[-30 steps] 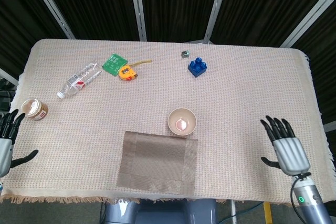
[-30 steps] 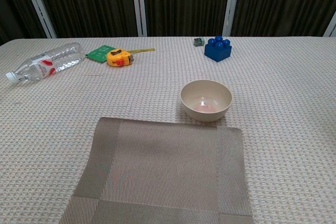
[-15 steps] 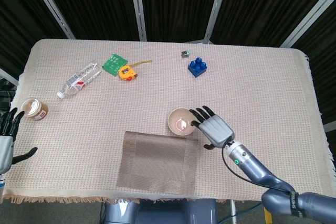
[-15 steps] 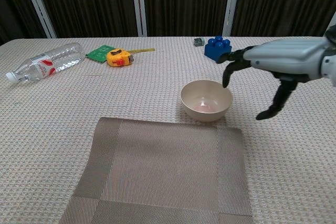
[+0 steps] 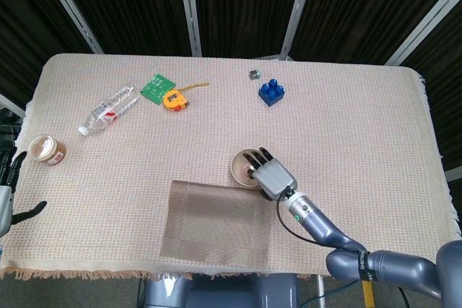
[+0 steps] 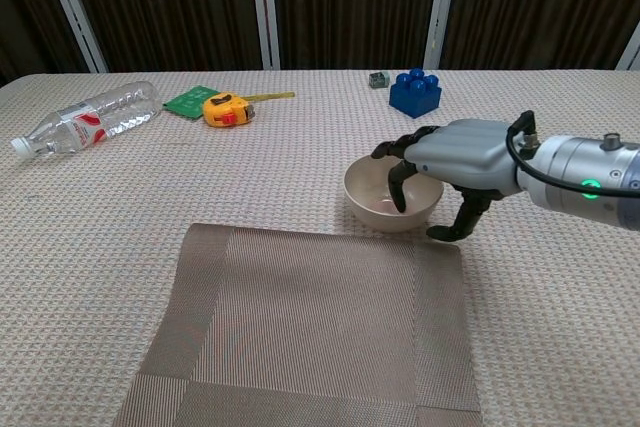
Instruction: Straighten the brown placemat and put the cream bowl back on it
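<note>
The brown placemat (image 5: 216, 221) (image 6: 310, 327) lies at the table's front edge, slightly skewed. Just beyond its far right corner the cream bowl (image 5: 243, 164) (image 6: 375, 195) stands on the tablecloth, off the mat. My right hand (image 5: 273, 176) (image 6: 460, 155) straddles the bowl's right rim. Its fingers (image 6: 400, 185) hang down inside the bowl while the thumb (image 6: 455, 222) points down outside the wall, near the mat's corner. No firm grip on the rim shows. My left hand (image 5: 9, 191) hovers at the table's left edge with fingers spread, holding nothing; it shows only in the head view.
At the back left lie a plastic bottle (image 5: 108, 110) (image 6: 85, 117), a green card (image 5: 157, 86) and a yellow tape measure (image 5: 174, 99) (image 6: 225, 108). A blue brick (image 5: 271, 91) (image 6: 415, 92) and a small metal piece (image 5: 255, 73) sit behind the bowl. A round jar (image 5: 47, 150) stands far left.
My right hand has swung in from the table's right side to the bowl, and its fingers now dip inside the rim. The bowl and mat have not moved. The left hand has drifted slightly down.
</note>
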Controlling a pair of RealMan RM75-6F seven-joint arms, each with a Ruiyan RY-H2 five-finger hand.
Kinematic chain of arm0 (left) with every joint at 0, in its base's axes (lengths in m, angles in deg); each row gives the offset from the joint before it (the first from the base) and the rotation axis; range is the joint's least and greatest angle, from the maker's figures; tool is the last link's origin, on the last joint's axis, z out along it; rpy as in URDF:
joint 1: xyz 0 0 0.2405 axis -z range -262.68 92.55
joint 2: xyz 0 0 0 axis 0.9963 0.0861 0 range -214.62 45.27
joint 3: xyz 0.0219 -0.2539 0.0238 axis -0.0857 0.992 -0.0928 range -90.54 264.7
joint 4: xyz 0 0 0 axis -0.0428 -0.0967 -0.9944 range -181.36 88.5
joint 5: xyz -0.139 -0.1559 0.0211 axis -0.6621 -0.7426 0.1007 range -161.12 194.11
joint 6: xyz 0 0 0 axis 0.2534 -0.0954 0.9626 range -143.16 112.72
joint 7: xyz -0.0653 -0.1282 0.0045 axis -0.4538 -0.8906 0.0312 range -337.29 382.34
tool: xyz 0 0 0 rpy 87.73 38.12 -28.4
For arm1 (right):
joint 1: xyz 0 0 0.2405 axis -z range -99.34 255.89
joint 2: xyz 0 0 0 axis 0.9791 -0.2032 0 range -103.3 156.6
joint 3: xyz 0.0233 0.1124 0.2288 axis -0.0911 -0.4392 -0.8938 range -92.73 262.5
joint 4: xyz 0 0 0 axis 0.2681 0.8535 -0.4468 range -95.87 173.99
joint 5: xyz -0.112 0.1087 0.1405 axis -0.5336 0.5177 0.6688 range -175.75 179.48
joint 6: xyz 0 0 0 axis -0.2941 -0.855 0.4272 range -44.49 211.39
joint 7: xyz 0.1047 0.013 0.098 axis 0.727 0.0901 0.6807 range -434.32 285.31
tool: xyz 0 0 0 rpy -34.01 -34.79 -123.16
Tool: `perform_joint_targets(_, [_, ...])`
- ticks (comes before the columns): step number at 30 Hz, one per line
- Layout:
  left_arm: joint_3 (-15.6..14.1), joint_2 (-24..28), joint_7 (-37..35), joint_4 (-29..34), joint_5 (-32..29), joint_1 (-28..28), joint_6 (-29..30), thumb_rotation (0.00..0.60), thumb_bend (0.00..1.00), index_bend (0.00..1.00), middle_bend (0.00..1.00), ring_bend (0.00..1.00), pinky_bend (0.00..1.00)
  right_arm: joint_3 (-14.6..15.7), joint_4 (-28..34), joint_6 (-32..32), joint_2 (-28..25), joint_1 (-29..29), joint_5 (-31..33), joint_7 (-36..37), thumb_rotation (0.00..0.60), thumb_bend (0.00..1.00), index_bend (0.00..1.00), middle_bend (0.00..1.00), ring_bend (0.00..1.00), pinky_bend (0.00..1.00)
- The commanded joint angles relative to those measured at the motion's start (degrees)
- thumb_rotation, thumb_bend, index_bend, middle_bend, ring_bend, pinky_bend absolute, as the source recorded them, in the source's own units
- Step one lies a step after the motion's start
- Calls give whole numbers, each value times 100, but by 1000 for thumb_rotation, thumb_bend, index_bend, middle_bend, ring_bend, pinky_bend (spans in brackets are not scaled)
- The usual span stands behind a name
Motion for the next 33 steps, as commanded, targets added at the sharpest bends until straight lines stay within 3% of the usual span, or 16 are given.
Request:
perform_joint_targets(1, [-1, -1, 3, 5, 4, 5, -4, 600, 0, 0, 0, 0, 0, 50, -59, 86, 29, 20, -25, 89, 600, 288, 564, 0, 0, 0])
perform_joint_targets(4, [1, 2, -1, 20, 13, 11, -4, 600, 0, 0, 0, 0, 0, 48, -145, 249, 53, 71, -184, 380, 600, 300, 622, 0, 0, 0])
perform_joint_targets(12, [-6, 16, -10, 57, 27, 20, -18, 600, 0, 0, 0, 0, 0, 1, -233, 602, -146, 260, -559, 1250, 600, 308, 654, 0, 0, 0])
perform_joint_targets(21, [-24, 44, -67, 90, 42, 33, -59, 600, 0, 0, 0, 0, 0, -109, -263, 1167, -1114, 698, -699, 1970, 600, 308, 655, 0, 0, 0])
perform_joint_targets(27, [-50, 46, -41, 151, 103, 40, -47, 600, 0, 0, 0, 0, 0, 50, -746, 866, -1630, 971, -236, 2101, 600, 308, 654, 0, 0, 0])
perform_joint_targets(33, [-87, 27, 39, 222, 181, 43, -22, 600, 0, 0, 0, 0, 0, 309, -1177, 494, -1703, 1100, -162, 2300, 600, 308, 653, 0, 0, 0])
